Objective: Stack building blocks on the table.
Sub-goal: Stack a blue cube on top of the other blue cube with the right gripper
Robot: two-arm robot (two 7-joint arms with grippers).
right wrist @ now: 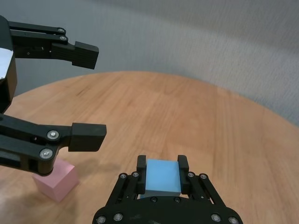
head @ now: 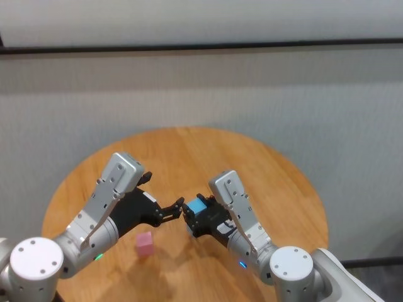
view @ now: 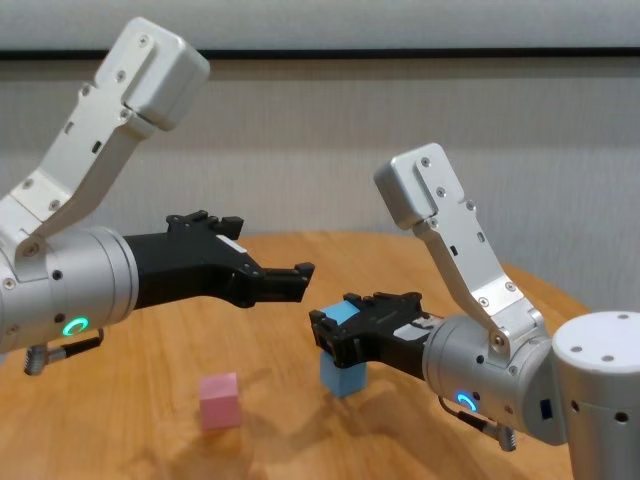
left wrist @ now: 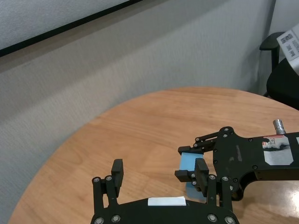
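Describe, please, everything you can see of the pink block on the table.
The pink block is a small, plain, matte cube with crisp edges. It sits flat on the wooden table, near the robot and on its left side. It lies below the open left gripper, which does not touch it, and stands apart from the blue blocks.

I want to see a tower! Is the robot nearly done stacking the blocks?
About halfway. The right gripper is shut on one light blue block, holding it right over the other light blue block on the table. The pink block sits alone, not stacked. The left gripper hangs open nearby.
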